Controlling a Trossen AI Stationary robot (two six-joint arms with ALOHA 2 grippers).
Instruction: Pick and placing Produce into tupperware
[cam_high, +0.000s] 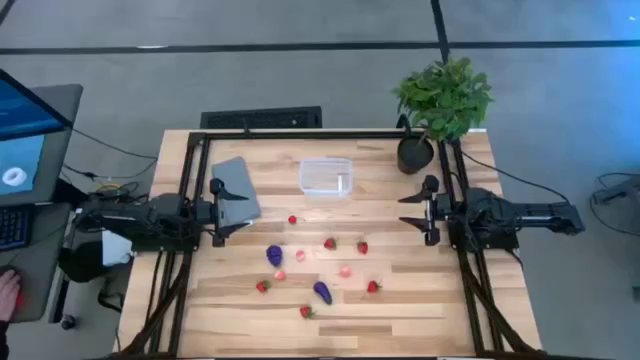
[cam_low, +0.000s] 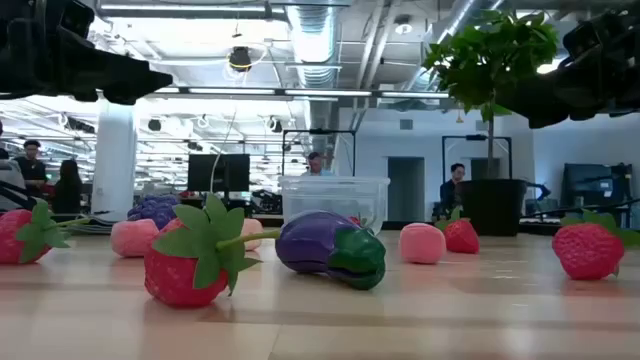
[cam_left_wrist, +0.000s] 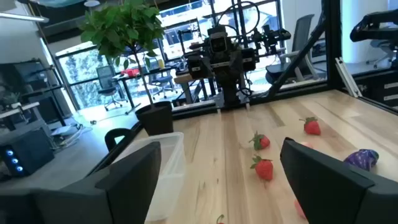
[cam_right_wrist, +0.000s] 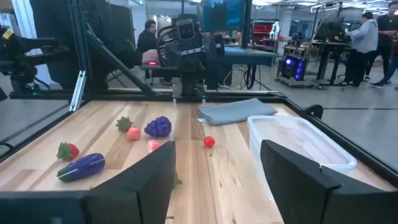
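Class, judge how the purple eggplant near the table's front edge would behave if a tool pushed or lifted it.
The eggplant looks rounded and glossy, so it may roll or slip. It is small beside the tub, so probably light.

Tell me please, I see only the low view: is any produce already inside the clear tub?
Observer: No. From above, the tupperware looks empty; the produce all lies on the table.
Operator: Does the robot hold something?
Observer: No. The left end effector and the right end effector are both open and empty, at opposite sides of the table.
Operator: Is something else near the tupperware?
Observer: Yes, a grey cloth lies flat beside it, on the left arm's side.
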